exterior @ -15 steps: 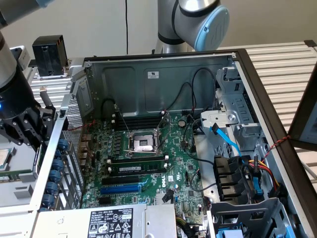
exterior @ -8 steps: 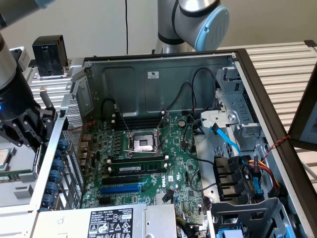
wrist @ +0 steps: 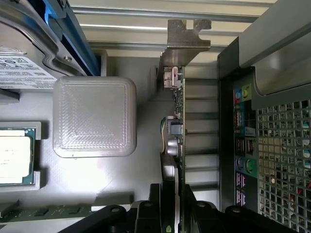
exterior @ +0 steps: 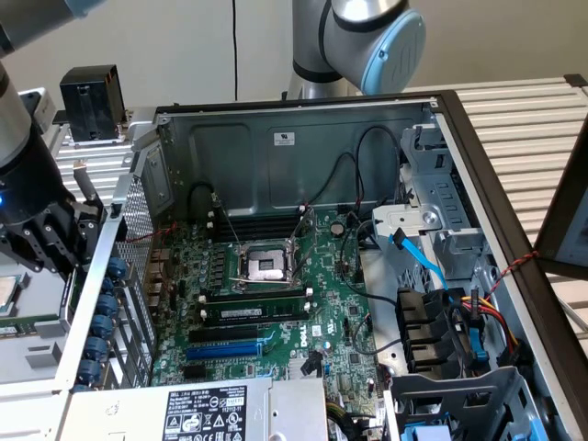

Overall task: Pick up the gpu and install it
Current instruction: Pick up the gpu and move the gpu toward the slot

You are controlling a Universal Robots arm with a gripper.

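Note:
The gpu (wrist: 181,121) stands on edge outside the computer case, its silver end bracket (wrist: 187,39) at the far end and its thin green card running back to my gripper (wrist: 172,196). My black fingers (wrist: 154,204) press against both sides of the card and its black cooler. In the exterior view my gripper (exterior: 55,234) sits at the left, just outside the case wall, with the gpu's bracket (exterior: 89,191) sticking up beside it. The green motherboard (exterior: 276,303) lies inside the open case, with a blue slot (exterior: 225,350) near its front.
The case's perforated rear panel (wrist: 282,160) stands close beside the gpu. On the grey tray (wrist: 146,160) lie a clear square cover (wrist: 95,116) and a processor (wrist: 14,155). A black cooler block (exterior: 92,101) stands behind my arm. Cables and drive cages (exterior: 441,312) crowd the exterior view's right.

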